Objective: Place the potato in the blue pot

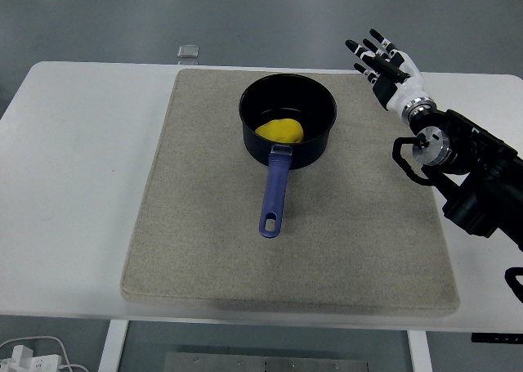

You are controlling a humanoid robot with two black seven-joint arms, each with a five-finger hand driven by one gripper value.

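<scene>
So the white table (82, 184) takes up most of the view, with a big beige mat (204, 249) laid over the middle of it. On the far half of the mat sits the blue pot (288, 127), handle pointing toward the near edge, and the potato (280, 130) is lying inside on the bottom, looking more like a yellow blob tbh. I'd call the job basically done, nothing left except maybe getting the arm out of the way. The right hand (384, 65) is up off to the right of the pot, well clear of it, fingers spread and holding nothing. Left arm isn't visible at all. The right arm runs out of the right edge, and there's a small clear thing (189, 52) at the table's far edge I can't identify.
</scene>
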